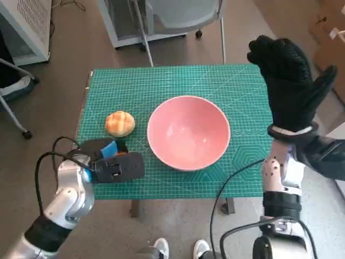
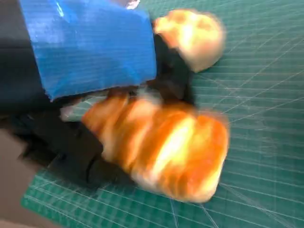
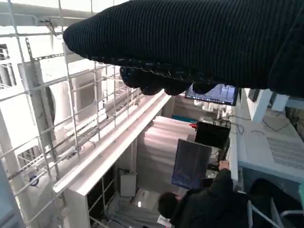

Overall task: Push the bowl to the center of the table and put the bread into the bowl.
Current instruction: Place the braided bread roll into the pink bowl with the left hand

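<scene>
The pink bowl (image 1: 188,132) stands empty near the middle of the green mat (image 1: 161,81). A round golden bun (image 1: 119,123) lies to its left; the left wrist view shows this bun (image 2: 190,38) beyond the fingers. My left hand (image 1: 114,164), blue tape on its back, sits low at the mat's front left. In the blurred left wrist view its black fingers (image 2: 173,80) wrap a second, larger bread (image 2: 161,147), which the hand hides in the head view. My gloved right hand (image 1: 288,81) is raised above the table's right edge, fingers spread, holding nothing.
A chair frame (image 1: 178,21) stands beyond the table's far edge and a white cabinet (image 1: 24,27) at the far left. A person's shoes (image 1: 180,249) show at the front edge. The right wrist view shows a wire rack (image 3: 71,118) and a seated person (image 3: 209,204).
</scene>
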